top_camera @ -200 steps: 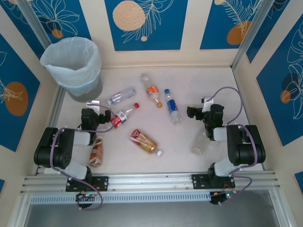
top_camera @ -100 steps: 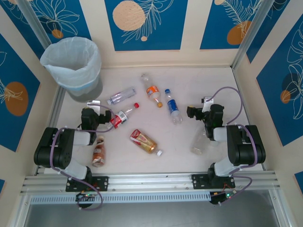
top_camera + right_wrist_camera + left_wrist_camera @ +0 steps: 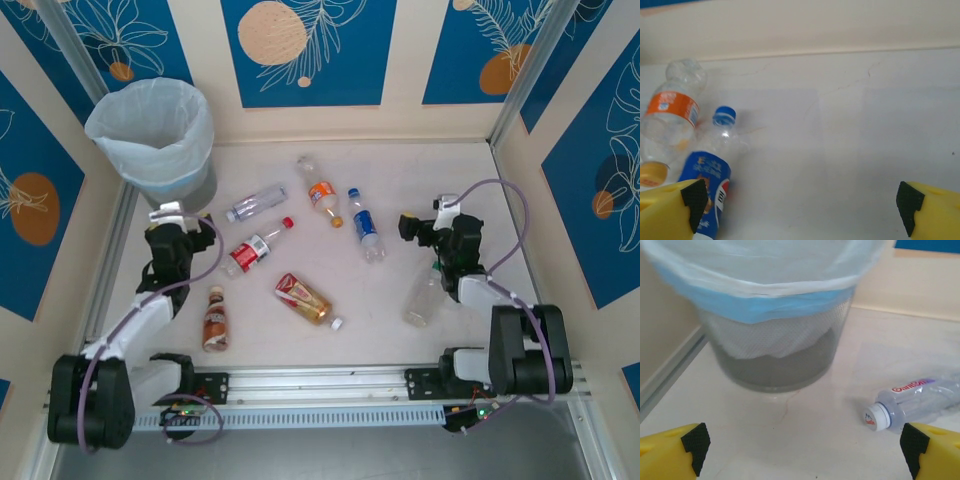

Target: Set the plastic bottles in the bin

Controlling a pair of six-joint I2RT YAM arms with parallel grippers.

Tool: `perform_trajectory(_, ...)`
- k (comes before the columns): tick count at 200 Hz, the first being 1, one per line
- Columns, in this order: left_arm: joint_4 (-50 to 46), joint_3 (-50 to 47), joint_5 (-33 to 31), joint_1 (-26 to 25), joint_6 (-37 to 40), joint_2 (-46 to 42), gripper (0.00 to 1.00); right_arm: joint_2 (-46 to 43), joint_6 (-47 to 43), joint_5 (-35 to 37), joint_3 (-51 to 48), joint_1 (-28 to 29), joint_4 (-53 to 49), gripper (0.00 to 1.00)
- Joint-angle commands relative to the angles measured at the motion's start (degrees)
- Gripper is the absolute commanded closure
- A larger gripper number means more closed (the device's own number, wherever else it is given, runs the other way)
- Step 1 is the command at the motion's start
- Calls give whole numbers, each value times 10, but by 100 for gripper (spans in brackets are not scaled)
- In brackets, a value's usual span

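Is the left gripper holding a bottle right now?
No, the left gripper is open and empty, facing the bin, with a white-capped bottle lying loose on the table.

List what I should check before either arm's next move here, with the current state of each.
1. Left gripper open and empty: ok.
2. Right gripper open and empty: ok.
3. Bin upright, mouth unobstructed: ok.
4. A bottle centred in the left gripper's opening: not ok; the white-capped clear bottle lies off at the right edge of its wrist view.
5. A bottle centred in the right gripper's opening: not ok; the blue-label bottle lies at the left edge of its wrist view.
6. Everything binned: not ok; seven lie on the table, among them the red-yellow bottle.
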Motion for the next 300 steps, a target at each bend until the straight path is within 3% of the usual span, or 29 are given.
perform_trajectory(1,-190,43,-30,5,-144,-21,1,-40,51,6,30,3,-64,1)
perform_trajectory(39,-439,126,-11,0,-294,-18,1,-87,150,39,66,3,-165,1)
perform_trajectory(68,-544,140,44,-19,-316,-39,1,-117,174,17,68,3,-197,1)
perform_trajectory(90,-626,154,46,-57,-331,-52,1,-129,172,-12,74,4,-216,1)
perform_trajectory(147,-731,164,67,-149,-363,-35,1,-137,150,-34,99,17,-240,1)
perform_trajectory(271,-612,111,110,-185,-259,149,1,-139,110,9,126,64,-283,1)
perform_trajectory(300,-602,116,106,-187,-240,179,5,-137,100,11,141,69,-291,1)
